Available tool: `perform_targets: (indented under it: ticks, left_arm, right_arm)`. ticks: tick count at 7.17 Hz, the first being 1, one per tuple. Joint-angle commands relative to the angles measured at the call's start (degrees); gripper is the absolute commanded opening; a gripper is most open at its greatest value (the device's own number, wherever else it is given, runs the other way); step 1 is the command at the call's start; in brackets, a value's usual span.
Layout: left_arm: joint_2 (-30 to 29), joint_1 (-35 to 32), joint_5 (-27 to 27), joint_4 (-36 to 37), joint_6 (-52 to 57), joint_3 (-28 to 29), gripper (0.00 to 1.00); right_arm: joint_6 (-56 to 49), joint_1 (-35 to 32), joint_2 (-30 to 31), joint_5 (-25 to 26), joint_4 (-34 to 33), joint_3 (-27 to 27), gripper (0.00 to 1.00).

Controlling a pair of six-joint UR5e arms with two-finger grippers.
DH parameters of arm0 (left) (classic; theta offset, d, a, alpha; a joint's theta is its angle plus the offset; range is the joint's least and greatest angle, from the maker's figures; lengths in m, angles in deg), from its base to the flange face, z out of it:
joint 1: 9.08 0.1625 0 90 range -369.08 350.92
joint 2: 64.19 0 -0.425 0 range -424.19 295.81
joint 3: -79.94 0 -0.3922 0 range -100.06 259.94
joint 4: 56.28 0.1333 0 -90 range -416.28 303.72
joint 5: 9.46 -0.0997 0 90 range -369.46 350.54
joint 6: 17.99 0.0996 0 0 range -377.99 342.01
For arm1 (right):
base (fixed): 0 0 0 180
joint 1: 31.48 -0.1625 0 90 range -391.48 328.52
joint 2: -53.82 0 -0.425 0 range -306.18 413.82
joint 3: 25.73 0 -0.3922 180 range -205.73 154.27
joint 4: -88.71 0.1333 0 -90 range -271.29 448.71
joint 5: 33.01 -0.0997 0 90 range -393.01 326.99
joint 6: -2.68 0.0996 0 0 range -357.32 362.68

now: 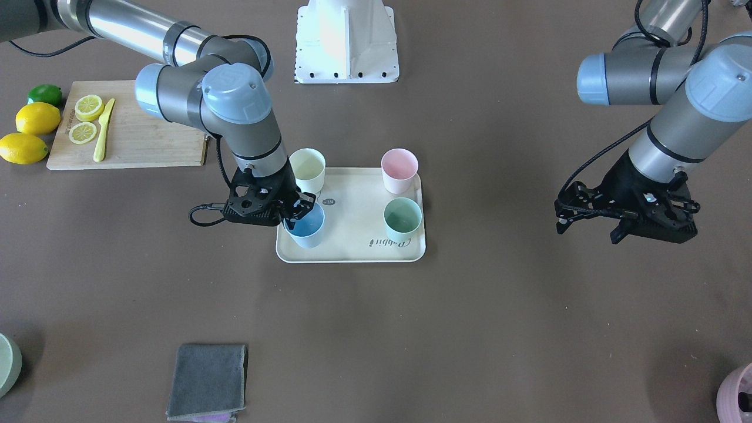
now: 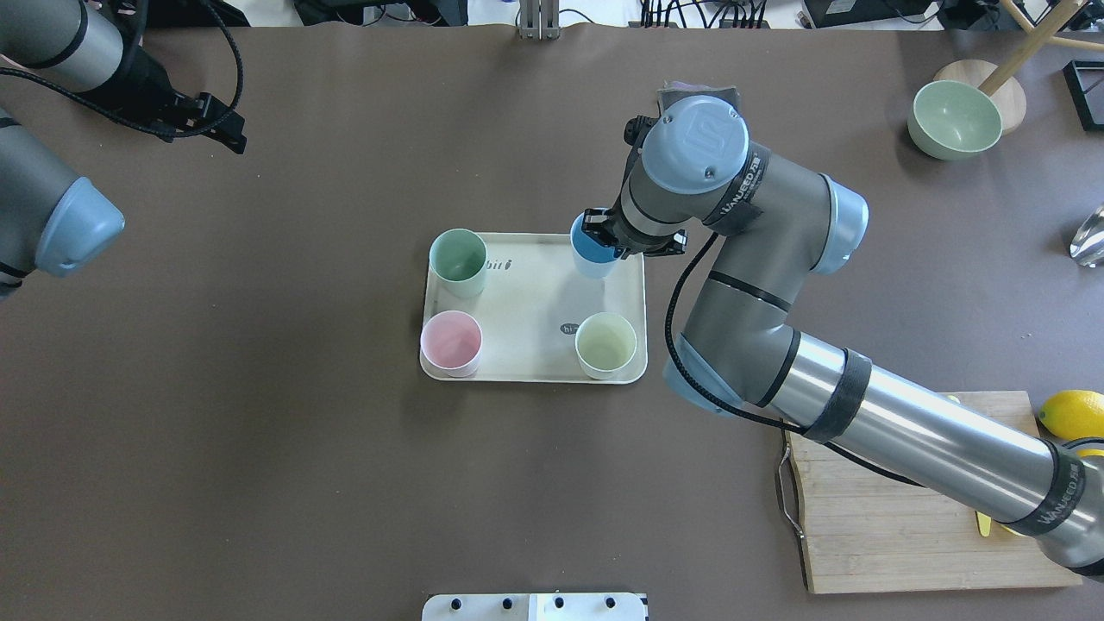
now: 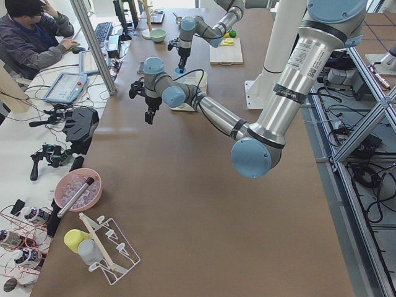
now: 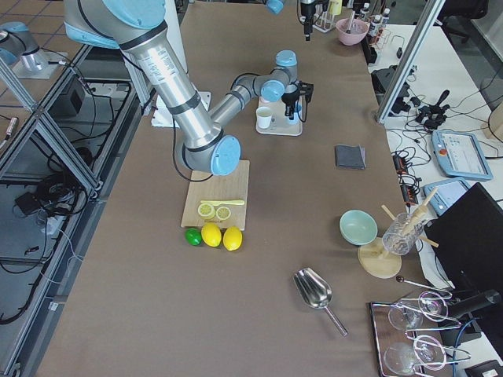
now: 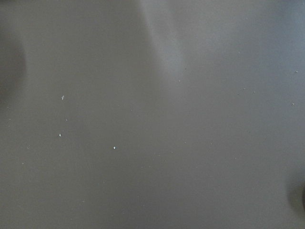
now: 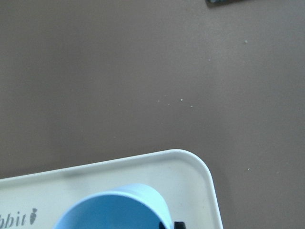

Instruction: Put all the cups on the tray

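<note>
The cream tray lies at the table's middle. On it stand the yellow cup, the pink cup, the sage green cup and the light blue cup. My right gripper is shut on the blue cup's rim, with the cup at the tray's corner. The right wrist view shows the blue cup's rim over the tray's corner. My left gripper hangs open and empty, far from the tray.
A wooden cutting board holds lemon slices and a yellow knife, with lemons and a lime beside it. A grey cloth lies at the operators' side. A green bowl and a pink pot sit near the corners.
</note>
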Motion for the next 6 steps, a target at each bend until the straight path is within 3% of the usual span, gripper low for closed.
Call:
perform_targets:
  ticks: [1,3,4,6]
  left_arm:
    - [0.21,-0.06,0.03,-0.21,0.03,0.01,0.98]
    - [0.29,-0.06,0.03,-0.12,0.21,0.01,0.98]
    - [1.43,-1.28,0.12,-0.12,0.47,-0.17,0.98]
    - [7.9,-9.42,4.4,0.14,12.88,-0.34,0.98]
  right_arm:
    - [-0.63,0.71,-0.31,0.51,0.1,0.28,0.99]
    - [-2.3,-2.6,-0.22,-2.63,-0.41,-2.25,1.0]
    - [-6.57,-6.8,1.69,-7.44,-1.46,-4.45,1.0]
    - [-23.66,-16.46,9.49,-12.74,-5.94,-9.8,1.0]
